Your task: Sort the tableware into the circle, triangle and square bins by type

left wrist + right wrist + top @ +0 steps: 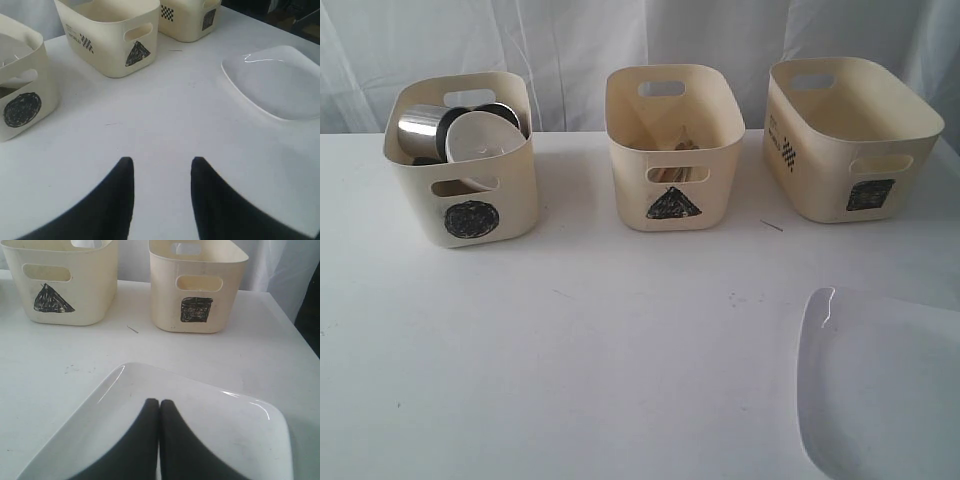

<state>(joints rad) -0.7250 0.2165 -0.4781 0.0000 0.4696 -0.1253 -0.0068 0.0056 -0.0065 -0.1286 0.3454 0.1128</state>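
The large white square plate [880, 390] lies on the table at the front right, also seen from the left wrist [280, 80]. My right gripper [159, 402] hangs shut over the plate [235, 435], with nothing between its fingers. Over bare table, my left gripper [162, 161] is open and empty. The circle bin [420, 205] holds a steel mug [420, 128], a small white bowl [485, 135] and other steel pieces. Wooden chopsticks [677, 174] show through the handle of the triangle bin [630, 190]. Nothing shows inside the square bin [820, 180]. Neither gripper appears in the exterior view.
The three bins stand in a row along the back of the white table [570, 350], in front of a white curtain [570, 40]. The table's right edge [305, 340] runs close beside the square bin [165, 305].
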